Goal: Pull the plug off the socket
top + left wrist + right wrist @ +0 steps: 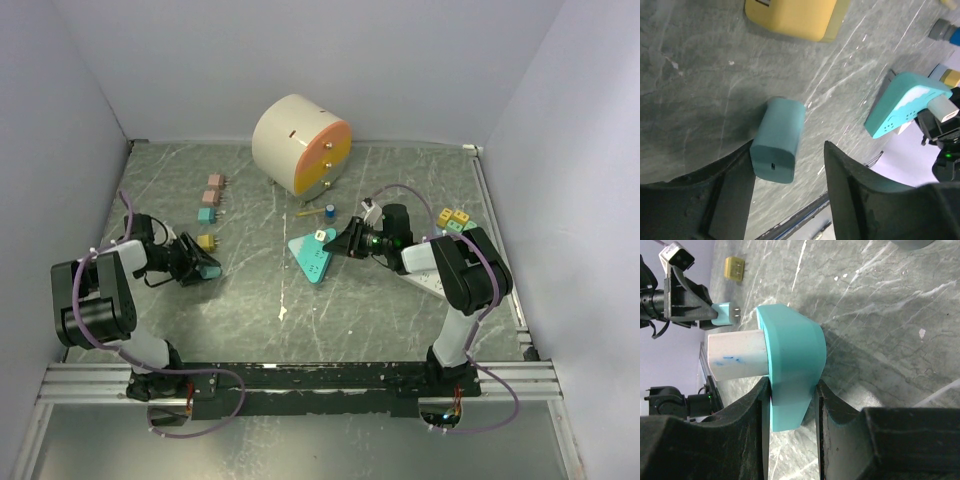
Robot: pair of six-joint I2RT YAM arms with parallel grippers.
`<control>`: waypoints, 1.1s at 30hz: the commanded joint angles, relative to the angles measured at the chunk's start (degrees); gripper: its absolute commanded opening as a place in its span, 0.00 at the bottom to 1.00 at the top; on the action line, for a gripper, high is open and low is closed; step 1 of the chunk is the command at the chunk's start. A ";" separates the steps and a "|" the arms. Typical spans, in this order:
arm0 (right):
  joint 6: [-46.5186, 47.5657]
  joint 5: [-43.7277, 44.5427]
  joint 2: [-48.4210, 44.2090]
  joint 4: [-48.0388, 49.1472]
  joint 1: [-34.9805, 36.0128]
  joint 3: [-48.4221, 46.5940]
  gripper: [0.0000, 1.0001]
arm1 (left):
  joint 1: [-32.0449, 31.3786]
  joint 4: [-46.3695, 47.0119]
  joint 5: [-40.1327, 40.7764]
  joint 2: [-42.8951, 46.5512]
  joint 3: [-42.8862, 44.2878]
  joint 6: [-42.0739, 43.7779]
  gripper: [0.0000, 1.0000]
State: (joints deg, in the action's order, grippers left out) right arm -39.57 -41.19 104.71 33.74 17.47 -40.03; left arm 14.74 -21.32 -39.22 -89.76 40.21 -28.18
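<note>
The left claw (787,147) is open a bit wider than the small teal plug (778,137) between its fingers. The plug lies on the gray table (250,300). One finger touches it and the other stands away from it. This plug is well apart from the teal socket (795,355) (a block with three corners). The right claw (792,385) squeezes the socket from both sides. A white plug (737,360) sticks in the socket. Farther back on the left sits a yellow plug (207,242), with more little plugs (213,197) in a row behind it. At the very back stands a big round drum (300,143).
</note>
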 commanded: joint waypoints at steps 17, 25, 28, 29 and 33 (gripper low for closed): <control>6.08 8.33 5.10 -8.05 -0.22 1.38 0.00 | -0.62 -0.87 12.10 17.14 1.09 -2.42 1.00; 6.17 8.28 5.51 -8.04 -0.10 1.18 0.00 | -17.67 4.15 19.48 23.93 -0.13 -8.79 0.99; 6.17 8.24 5.67 -7.96 -0.03 1.14 0.00 | -27.65 6.50 23.46 21.68 3.17 -9.27 0.98; 6.17 8.30 5.67 -8.00 0.07 1.09 0.00 | -30.84 6.81 25.20 20.24 4.65 -9.18 0.97; 6.35 8.36 5.43 -8.27 0.32 0.93 0.00 | -44.53 8.26 34.01 12.68 10.99 -7.67 0.95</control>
State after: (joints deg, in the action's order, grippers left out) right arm -40.03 -42.50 106.45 34.41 17.34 -40.88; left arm -20.32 -17.19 -15.35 -71.94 45.21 -36.25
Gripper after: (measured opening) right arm 0.320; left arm 0.959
